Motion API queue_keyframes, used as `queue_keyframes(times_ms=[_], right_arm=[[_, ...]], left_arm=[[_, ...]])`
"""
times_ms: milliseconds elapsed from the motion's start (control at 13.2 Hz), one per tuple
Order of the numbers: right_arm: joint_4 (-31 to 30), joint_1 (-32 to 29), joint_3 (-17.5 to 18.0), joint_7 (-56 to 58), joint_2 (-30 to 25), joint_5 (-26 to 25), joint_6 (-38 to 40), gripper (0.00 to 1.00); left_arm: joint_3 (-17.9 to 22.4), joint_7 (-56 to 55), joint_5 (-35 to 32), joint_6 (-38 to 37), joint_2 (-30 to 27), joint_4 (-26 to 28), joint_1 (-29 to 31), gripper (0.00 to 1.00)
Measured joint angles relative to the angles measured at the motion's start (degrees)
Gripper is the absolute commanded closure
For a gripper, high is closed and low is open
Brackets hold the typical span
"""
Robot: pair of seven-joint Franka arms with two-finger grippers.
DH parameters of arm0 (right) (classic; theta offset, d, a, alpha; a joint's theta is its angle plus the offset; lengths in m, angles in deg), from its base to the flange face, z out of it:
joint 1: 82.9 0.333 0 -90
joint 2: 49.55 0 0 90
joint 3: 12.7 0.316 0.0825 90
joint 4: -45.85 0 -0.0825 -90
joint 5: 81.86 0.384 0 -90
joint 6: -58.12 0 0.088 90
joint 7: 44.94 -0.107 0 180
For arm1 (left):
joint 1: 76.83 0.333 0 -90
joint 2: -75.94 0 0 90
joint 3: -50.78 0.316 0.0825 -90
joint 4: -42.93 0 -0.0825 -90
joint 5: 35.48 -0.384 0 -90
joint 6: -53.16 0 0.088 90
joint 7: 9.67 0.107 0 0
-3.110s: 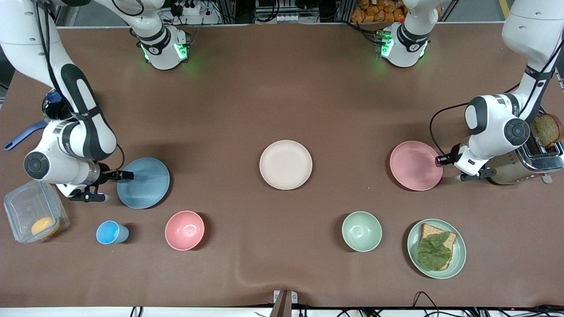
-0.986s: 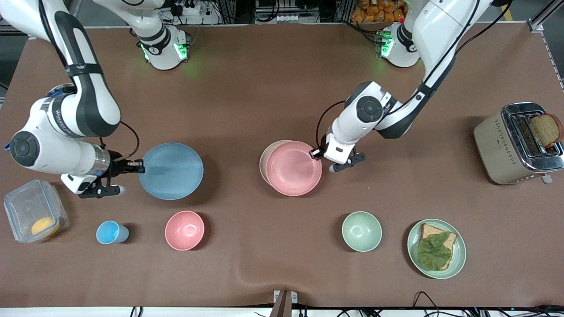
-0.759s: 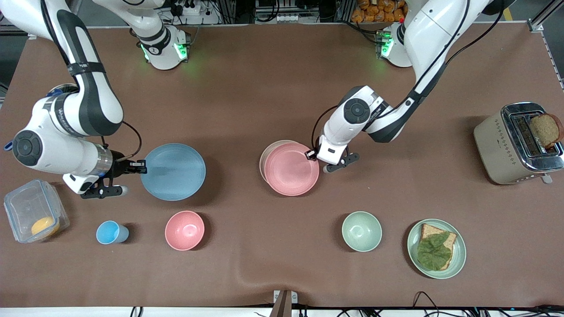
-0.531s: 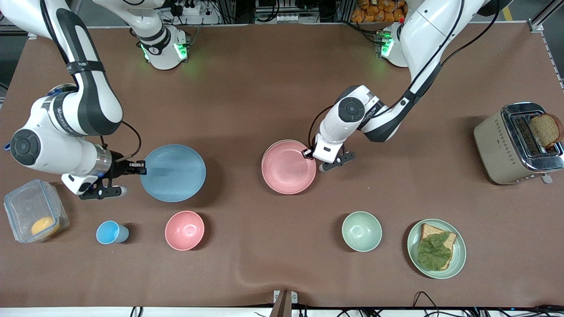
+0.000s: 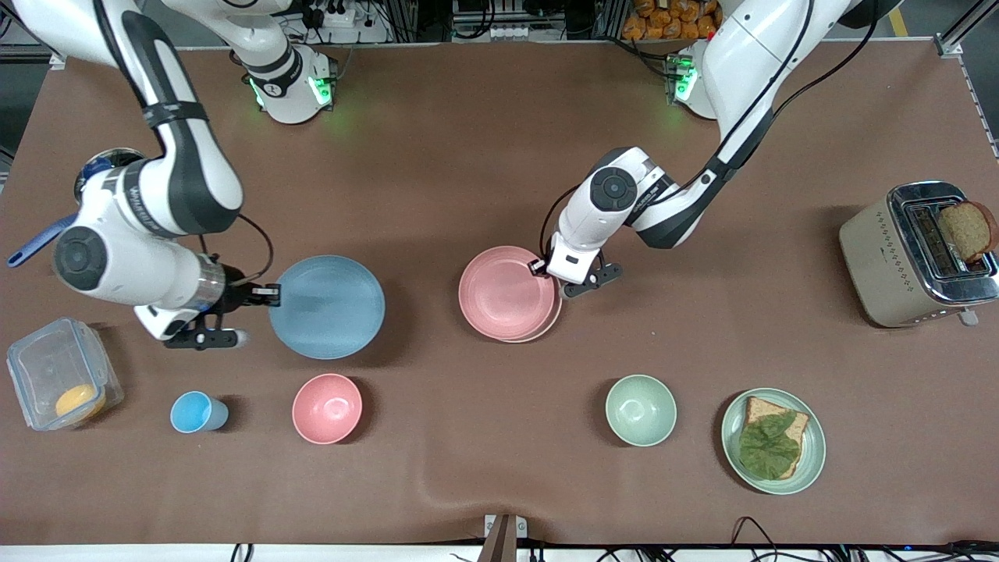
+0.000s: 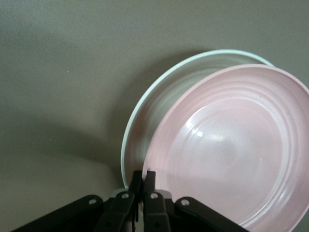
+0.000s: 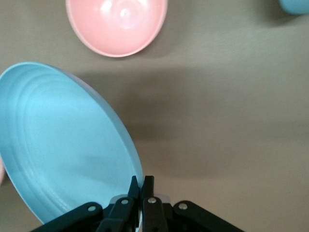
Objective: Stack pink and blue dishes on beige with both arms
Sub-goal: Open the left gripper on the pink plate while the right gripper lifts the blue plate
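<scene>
1. Pink matte round plate in front view sits over cream-beige plate, only a sliver showing; left gripper pinches its rim. Blue matte round plate hangs off right gripper, toward right arm's end.
2. Left wrist: pink tilted, not seated yet.
3. Right wrist: fingers clamped on blue rim. Blue stacking left.

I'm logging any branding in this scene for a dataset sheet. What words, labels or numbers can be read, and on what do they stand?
"FRANKA" (partly legible): grey lettering on the right arm wrist segment; the remaining letters are too small to read.
Left arm: the same partly legible lettering on the wrist segment.
Toaster, pink plate, blue plate, cup, bowls: no text seen.
</scene>
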Motion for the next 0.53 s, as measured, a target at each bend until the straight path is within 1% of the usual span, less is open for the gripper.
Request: queue_keyframes(times_ms=[228, 455, 531], right_arm=[[0.9, 3.6, 0.0, -3.6, 0.1, 5.0, -0.3, 1.00], [1.3, 3.9, -0.2, -4.2, 0.3, 5.9, -0.3, 1.00], [1.3, 3.9, -0.3, -4.2, 0.3, 6.0, -0.3, 1.00]], left_arm=[[0.3, 0.0, -0.2, 0.0, 0.0, 0.2, 0.1, 1.00], [0.5, 0.0, -0.6, -0.6, -0.1, 0.0, 0.9, 1.00], [0.6, 0.0, -0.7, -0.8, -0.1, 0.0, 1.0, 0.97]])
